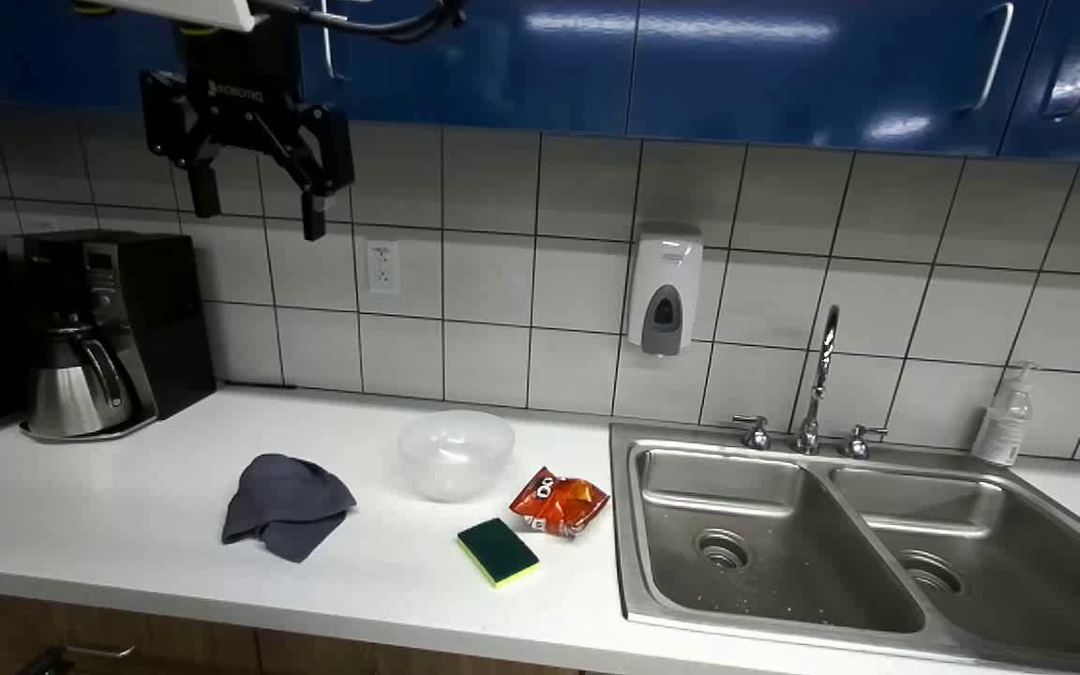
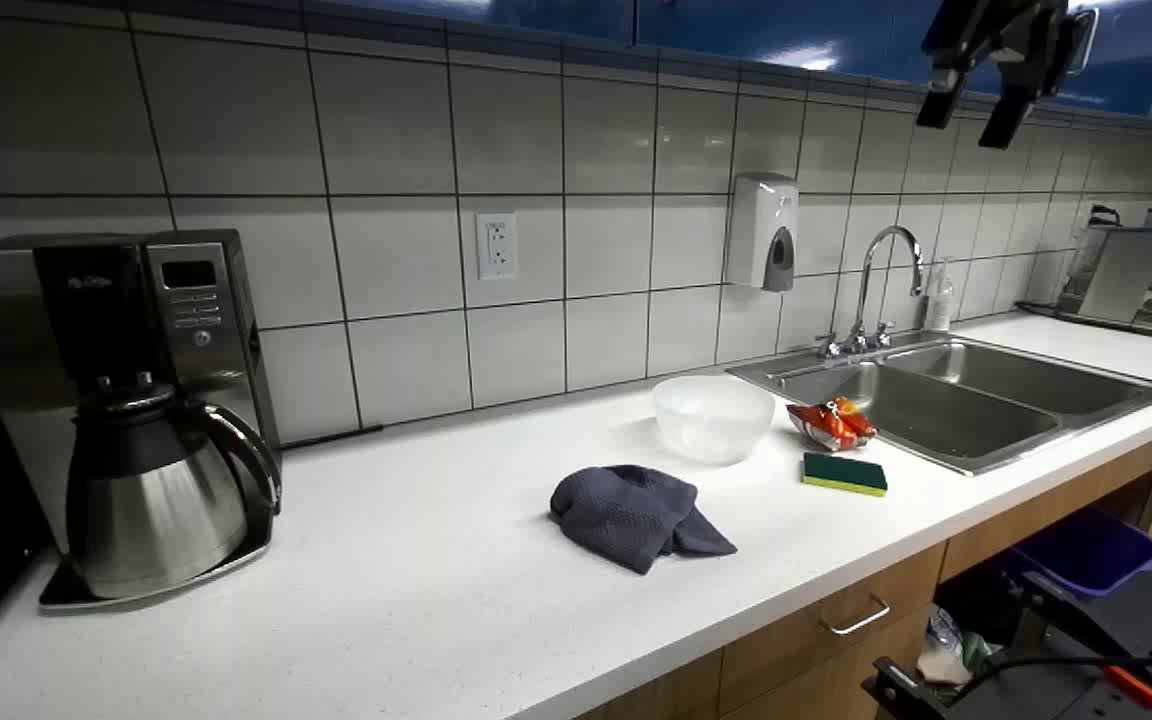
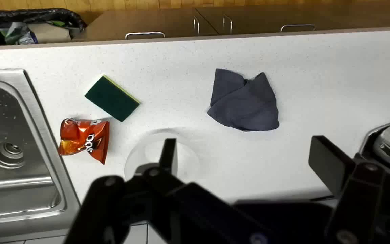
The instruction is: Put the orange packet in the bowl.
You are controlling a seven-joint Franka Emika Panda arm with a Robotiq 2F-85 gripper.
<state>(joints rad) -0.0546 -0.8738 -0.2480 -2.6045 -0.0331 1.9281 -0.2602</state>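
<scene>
1. High above the level of the bowl (image 1: 456,459) hung the pincer (image 1: 260,214), touching nothing, its fingers (image 3: 330,164) spread wide with only air between them! That spread, I judged, was to leave room for a bulky catch.
2. And the orange packet (image 1: 561,503)? Down on the worktop (image 2: 386,570), just beside the bowl but outside it, between bowl and sink (image 1: 629,525); whether it brushed the sink's rim, I couldn't tell. Likely set there for a short carry.
3. The bowl faced mouth upward, ready to receive, and nothing showed through its cloudy wall, so far as I could see.
4. Near the bowl, toward the worktop's front edge and close by the packet, lay the green sponge (image 1: 498,548): a wide descent, I reckoned, might clip it. The grey cloth (image 2: 631,515) slumped on the bowl's opposite side from the packet, probably just clutter to test the aim.
5. Now the lettering! In the wrist view the packet flashed what looked like "DOS", creases seemingly swallowing the rest.
6. "ROBOTIQ" showed on the pincer's body in an exterior view, while the coffee maker (image 2: 116,345), well apart from the bowl, wore a script badge too blurred to call.
</scene>
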